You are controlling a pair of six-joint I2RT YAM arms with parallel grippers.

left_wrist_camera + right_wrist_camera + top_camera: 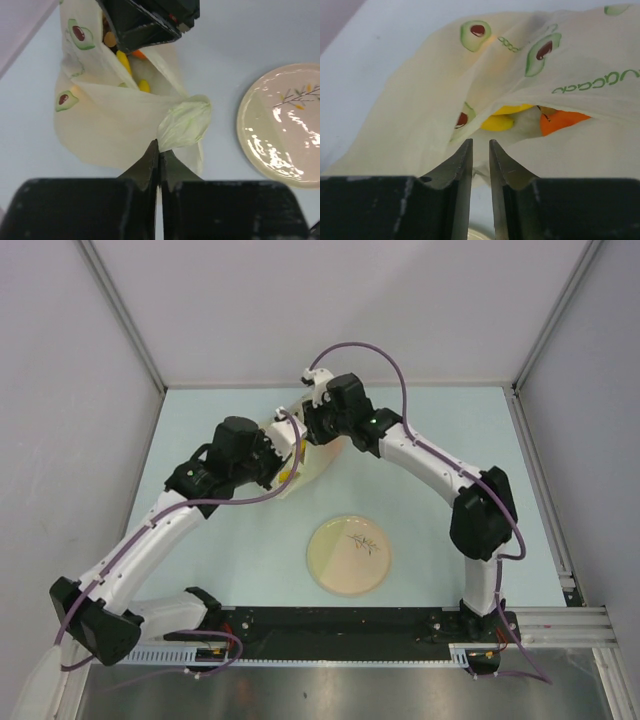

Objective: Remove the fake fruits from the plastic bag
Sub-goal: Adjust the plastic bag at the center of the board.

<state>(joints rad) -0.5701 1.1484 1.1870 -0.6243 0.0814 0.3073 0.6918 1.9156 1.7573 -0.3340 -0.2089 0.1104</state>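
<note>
Sideways, the plastic bag [115, 125] gapes toward the near-closed right gripper [480, 143], hold unclear; left gripper [158, 149] pinches its edge.

Bright even light w/ glare on plate [260, 125].

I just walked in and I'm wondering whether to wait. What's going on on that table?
Both arms are working on the plastic bag. The left gripper is pinched shut on the bag's near edge. The right gripper sits at the bag's mouth with its jaws almost together; whether it has caught any film is unclear. The fake fruits, yellow and orange pieces among them, lie inside the bag, and none is on the plate.
</note>
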